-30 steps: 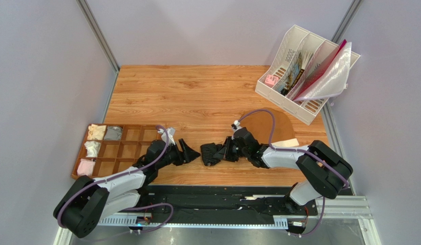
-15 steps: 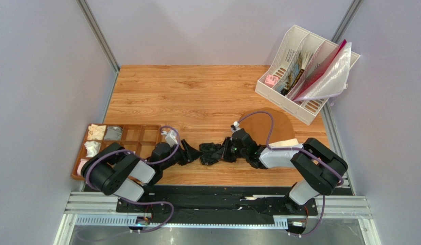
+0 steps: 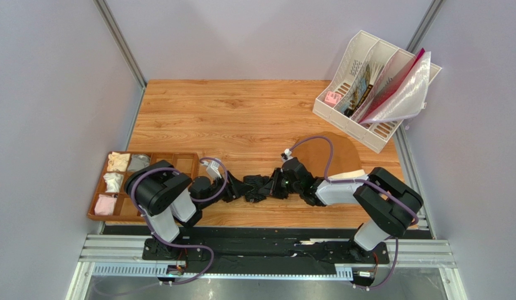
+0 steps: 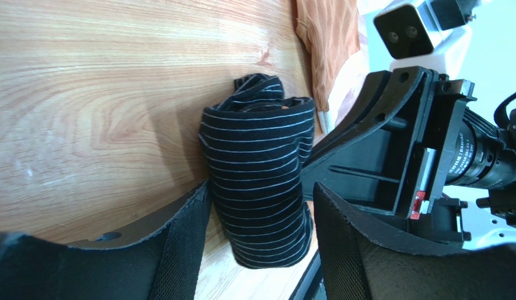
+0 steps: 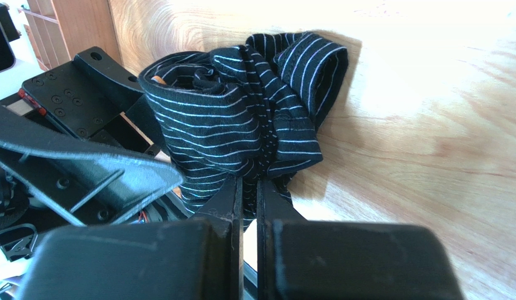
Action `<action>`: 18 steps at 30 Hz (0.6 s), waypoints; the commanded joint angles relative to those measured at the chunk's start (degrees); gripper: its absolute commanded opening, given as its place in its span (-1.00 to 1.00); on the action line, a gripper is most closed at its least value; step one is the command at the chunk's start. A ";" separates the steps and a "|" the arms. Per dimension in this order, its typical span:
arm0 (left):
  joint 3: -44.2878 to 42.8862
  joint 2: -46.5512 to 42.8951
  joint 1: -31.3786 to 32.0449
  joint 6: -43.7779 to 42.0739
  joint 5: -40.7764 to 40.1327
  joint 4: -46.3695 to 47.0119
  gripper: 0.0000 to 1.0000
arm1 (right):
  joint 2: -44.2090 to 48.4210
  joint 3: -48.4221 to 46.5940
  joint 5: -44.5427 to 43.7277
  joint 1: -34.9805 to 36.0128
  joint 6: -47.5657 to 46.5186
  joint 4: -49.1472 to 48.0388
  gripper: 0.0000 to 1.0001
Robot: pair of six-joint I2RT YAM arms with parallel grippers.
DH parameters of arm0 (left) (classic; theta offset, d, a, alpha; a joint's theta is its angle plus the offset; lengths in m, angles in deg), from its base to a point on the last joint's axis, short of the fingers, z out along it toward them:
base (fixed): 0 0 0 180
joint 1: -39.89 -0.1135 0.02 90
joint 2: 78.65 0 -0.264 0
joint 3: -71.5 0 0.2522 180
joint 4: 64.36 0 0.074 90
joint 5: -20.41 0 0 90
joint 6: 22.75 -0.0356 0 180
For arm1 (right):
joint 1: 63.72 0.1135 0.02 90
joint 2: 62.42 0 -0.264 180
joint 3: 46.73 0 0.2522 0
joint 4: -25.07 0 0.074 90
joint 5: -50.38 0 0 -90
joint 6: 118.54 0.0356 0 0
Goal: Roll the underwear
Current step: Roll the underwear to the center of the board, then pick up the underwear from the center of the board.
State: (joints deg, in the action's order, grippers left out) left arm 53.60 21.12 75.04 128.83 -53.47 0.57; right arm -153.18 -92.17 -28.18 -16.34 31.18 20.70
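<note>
Underwear (image 4: 254, 144): soft black knit cloth, matt, with thin pale stripes. Table (image 4: 104, 81): smooth wood with visible grain and a satin sheen (glare bleaches part of it in the right wrist view). Left gripper (image 4: 260, 187): 2 pads (image 4: 182, 250) with a rough, matt black, woven-looking surface. Right gripper (image 5: 249, 182): smooth matt black plastic. Brown briefs (image 4: 329, 37): orange-brown cloth, finely ribbed. File rack (image 3: 342, 81): white slotted plastic. Tray (image 3: 160, 164): brown wood. Rail (image 3: 429, 253): bare grey metal.
</note>
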 commanded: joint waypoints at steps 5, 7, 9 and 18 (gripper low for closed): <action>-0.86 0.78 1.32 -2.17 -0.04 1.02 0.34 | -1.88 -1.89 -0.37 0.61 -0.92 0.64 -1.00; -1.39 2.01 1.49 -2.26 0.05 1.02 0.26 | -1.70 -1.98 -0.28 0.61 -1.10 0.90 -1.00; -1.83 2.62 1.58 -2.78 0.05 1.20 0.22 | -1.44 -2.24 -0.37 0.70 -1.36 1.25 -1.00; -5.61 0.26 3.16 -5.59 -0.04 -5.46 -0.08 | -1.61 -4.79 -1.33 2.10 -4.70 5.65 -1.00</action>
State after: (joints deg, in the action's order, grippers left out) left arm 50.78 22.96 76.14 126.67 -53.87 -1.07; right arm -154.06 -94.66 -28.49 -15.69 29.09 24.04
